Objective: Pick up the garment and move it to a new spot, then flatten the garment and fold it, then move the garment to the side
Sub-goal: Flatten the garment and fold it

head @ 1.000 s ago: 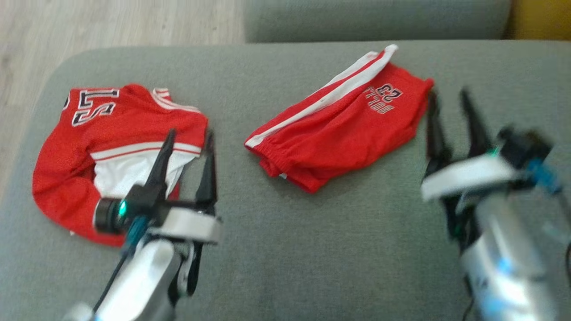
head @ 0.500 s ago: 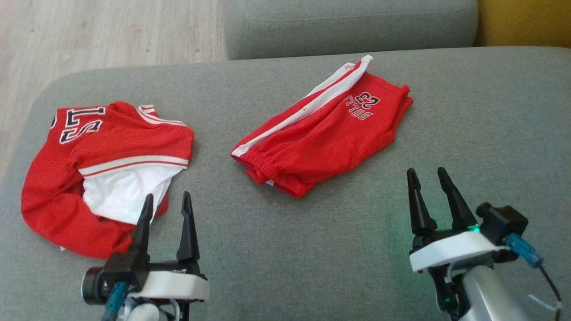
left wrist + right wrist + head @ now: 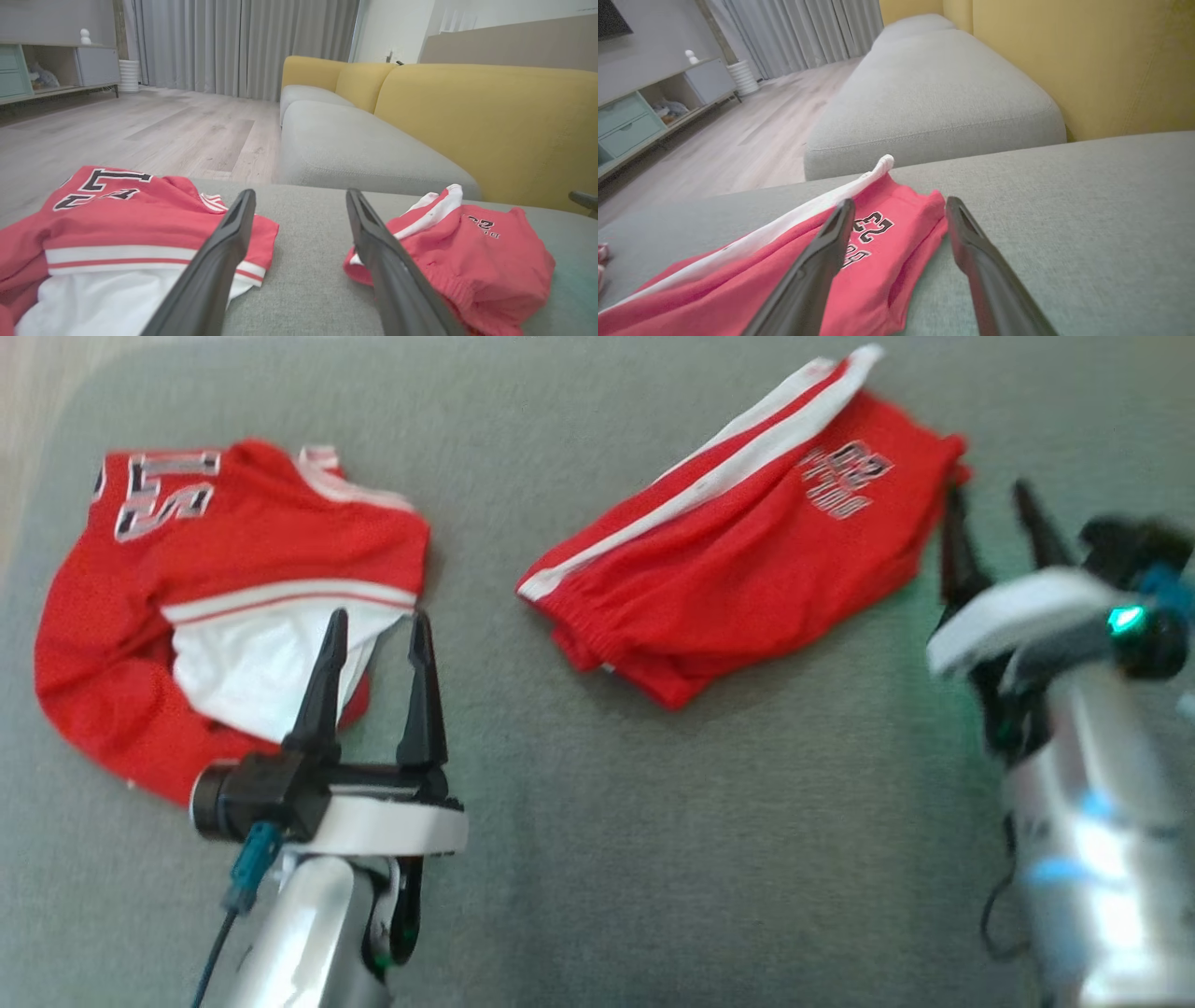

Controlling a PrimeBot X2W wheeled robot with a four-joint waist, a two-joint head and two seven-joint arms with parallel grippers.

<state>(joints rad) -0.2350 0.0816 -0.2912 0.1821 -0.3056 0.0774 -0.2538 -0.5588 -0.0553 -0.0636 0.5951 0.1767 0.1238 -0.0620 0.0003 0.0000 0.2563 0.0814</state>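
Note:
A pair of red shorts (image 3: 747,569) with a white side stripe and a "23" print lies crumpled on the grey sofa cushion (image 3: 700,849). A red and white jersey (image 3: 233,588) lies to its left. My left gripper (image 3: 378,616) stands open with its fingertips over the jersey's white lower edge, holding nothing. My right gripper (image 3: 988,490), blurred, is open beside the right edge of the shorts. The right wrist view has the shorts (image 3: 887,261) under and left of the spread fingers (image 3: 817,261). In the left wrist view the jersey (image 3: 117,224) and shorts (image 3: 476,252) flank the open fingers (image 3: 210,280).
A yellow backrest (image 3: 490,116) runs along the far right. A second grey cushion (image 3: 934,102) adjoins beyond the shorts. The wooden floor (image 3: 163,126) lies past the cushion's left edge, with a low cabinet (image 3: 635,121) farther off. Bare grey fabric spreads between and in front of the garments.
The head camera has shifted. The open right gripper has advanced toward the shorts' right edge; the left, also open, has stayed about where it was, at the jersey's lower edge.

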